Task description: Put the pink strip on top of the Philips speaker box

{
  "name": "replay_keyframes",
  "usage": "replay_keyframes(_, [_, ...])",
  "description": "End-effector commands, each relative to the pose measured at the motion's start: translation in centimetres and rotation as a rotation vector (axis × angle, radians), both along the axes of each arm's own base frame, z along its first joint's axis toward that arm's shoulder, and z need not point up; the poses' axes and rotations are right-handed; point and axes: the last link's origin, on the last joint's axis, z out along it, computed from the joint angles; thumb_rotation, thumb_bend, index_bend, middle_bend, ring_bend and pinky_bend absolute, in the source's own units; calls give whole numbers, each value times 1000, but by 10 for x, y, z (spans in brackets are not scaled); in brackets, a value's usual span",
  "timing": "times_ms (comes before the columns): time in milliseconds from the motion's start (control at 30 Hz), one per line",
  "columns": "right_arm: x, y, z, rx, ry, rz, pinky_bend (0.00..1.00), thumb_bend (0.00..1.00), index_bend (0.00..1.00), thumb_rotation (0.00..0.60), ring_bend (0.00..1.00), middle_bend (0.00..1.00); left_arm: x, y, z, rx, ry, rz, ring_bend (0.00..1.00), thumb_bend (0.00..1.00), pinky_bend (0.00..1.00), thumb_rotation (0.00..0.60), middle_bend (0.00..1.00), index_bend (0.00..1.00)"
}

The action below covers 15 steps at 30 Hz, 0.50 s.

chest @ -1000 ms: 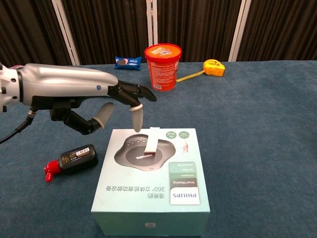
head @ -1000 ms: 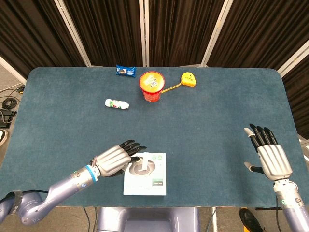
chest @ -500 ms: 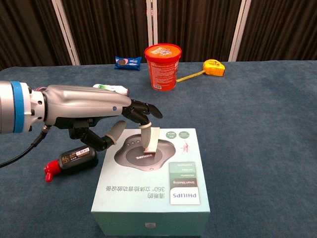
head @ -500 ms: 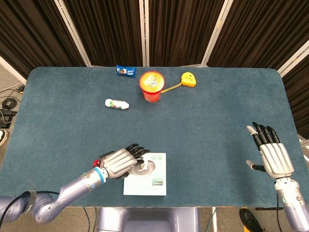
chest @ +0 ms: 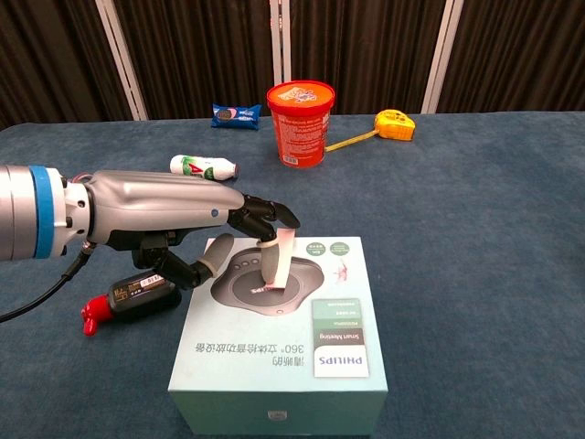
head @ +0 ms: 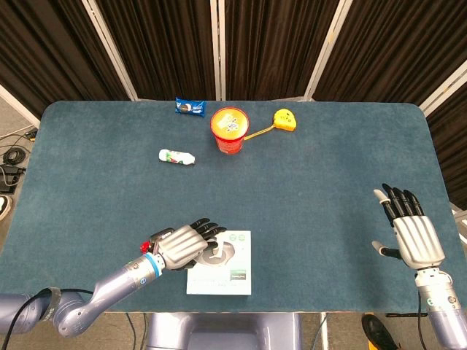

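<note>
While the blue bench (head: pixel 328 182) carried everything, the Philips speaker box (chest: pixel 283 352) sat at its 6 o'clock edge. Left hand (chest: pixel 174 212) reached over the box's 10 o'clock corner, fingers (chest: pixel 268 260) pressing on the pink strip (chest: pixel 281 257), which stood tilted on the box top; can't tell whether it was pinched. Right hand (head: pixel 410 232) hung at approx. 4 o'clock, released, fingers spread. Red tub (head: pixel 230 130) stood at 12 o'clock w/ yellow tape measure (head: pixel 284 119) beside.

A lab-like test room: blue-covered table (head: pixel 328 182) before black curtains (head: pixel 270 44).
</note>
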Motion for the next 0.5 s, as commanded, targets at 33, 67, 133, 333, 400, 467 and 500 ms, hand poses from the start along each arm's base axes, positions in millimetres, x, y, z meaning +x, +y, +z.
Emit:
replay_keyframes(33, [0, 0, 0, -1, -2, 2, 0, 34, 0, 600, 0, 0, -2, -2, 0, -2, 2, 2, 0, 1000, 0, 600, 0, 345])
replay_keyframes(67, [1, 0, 1, -2, -2, 3, 0, 34, 0, 600, 0, 0, -3, -2, 0, -1, 4, 1, 0, 1000, 0, 600, 0, 346])
replay_keyframes(133, [1, 0, 1, -3, -4, 4, 0, 34, 0, 600, 0, 0, -4, -2, -1, 3, 5, 0, 0, 1000, 0, 600, 0, 346])
replay_keyframes(333, [1, 1, 4, -12, -15, 3, 0, 34, 0, 600, 0, 0, 0, -1, 4, 17, -9, -3, 0, 1000, 0, 600, 0, 345])
replay_keyframes(400, [1, 1, 5, -12, -16, 3, 0, 34, 0, 600, 0, 0, 0, -2, 5, 18, -12, -6, 0, 1000, 0, 600, 0, 345])
replay_keyframes(467, [1, 1, 5, -12, -17, 3, 0, 34, 0, 600, 0, 0, 0, -3, 5, 16, -11, -10, 0, 1000, 0, 600, 0, 345])
replay_keyframes(500, [1, 1, 5, -12, -18, 4, 0, 34, 0, 600, 0, 0, 0, -4, 5, 15, -9, -14, 0, 1000, 0, 600, 0, 345])
